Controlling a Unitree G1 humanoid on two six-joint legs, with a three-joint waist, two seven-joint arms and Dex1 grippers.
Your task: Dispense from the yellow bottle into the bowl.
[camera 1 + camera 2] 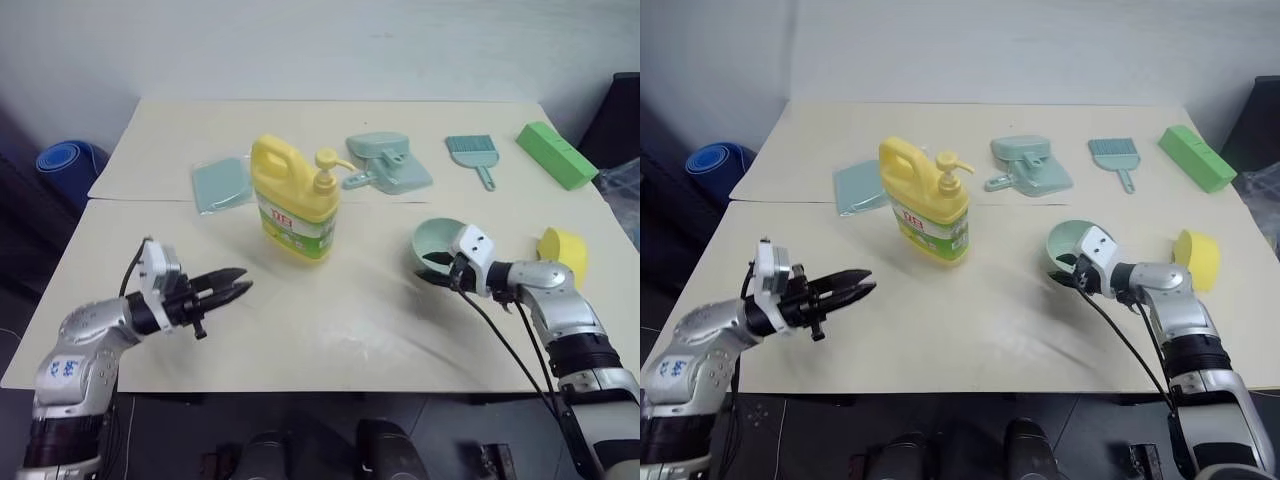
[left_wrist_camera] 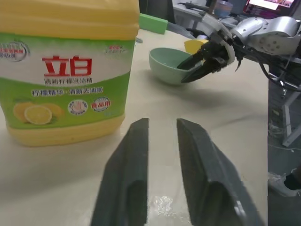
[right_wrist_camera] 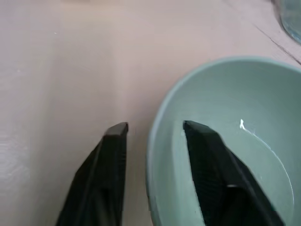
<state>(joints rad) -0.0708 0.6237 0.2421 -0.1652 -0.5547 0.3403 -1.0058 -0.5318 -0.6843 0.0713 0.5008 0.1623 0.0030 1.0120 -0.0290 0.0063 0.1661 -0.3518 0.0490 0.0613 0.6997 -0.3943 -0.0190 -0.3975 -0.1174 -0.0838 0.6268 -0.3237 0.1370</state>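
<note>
The yellow bottle (image 1: 293, 203) stands mid-tabletop, the bowl (image 1: 436, 246) toward the right edge. The right gripper (image 3: 153, 129) has its fingers parted astride the bowl's rim, not yet clamped; squeezing off-centre could tip or skid the light bowl. The left gripper (image 1: 232, 286) hangs released short of the bottle, and a nudge might shove the bottle away.

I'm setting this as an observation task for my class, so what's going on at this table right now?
A two-armed robot is working on pumping from the yellow bottle into the bowl. The right gripper has its jaws open astride the bowl's near rim, one inside and one outside. The left gripper hangs open, short of the upright bottle, touching nothing.
</note>
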